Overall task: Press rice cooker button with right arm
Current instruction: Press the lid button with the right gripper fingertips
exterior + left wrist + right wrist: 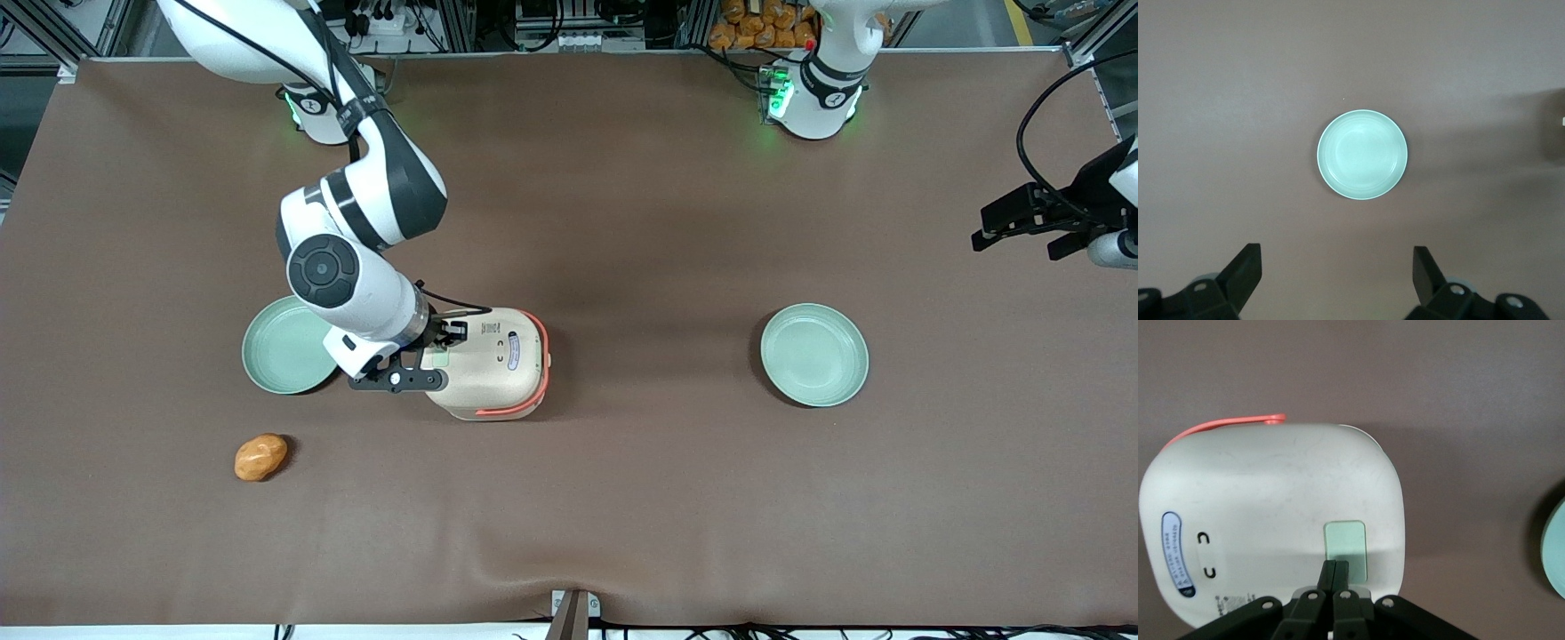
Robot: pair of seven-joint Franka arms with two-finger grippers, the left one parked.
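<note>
Big brown table point(622, 222), white right arm point(356, 258) reaching over it. The rice cooker point(493, 360) sits near the middle, just beside a pale green plate point(280, 351); another plate point(814, 355) lies toward the parked arm's end. The gripper point(1335, 568) has its fingers point(1329, 577) pressed together, tips on the cooker's pale green button point(1346, 543). A little bread roll point(260, 457) sits nearer the camera.

Arm point(356, 276) hides part of plate point(284, 347) and rice cooker point(498, 360) edge; gripper point(1336, 568) base cropped.

No legible text on rice cooker point(1271, 513).
</note>
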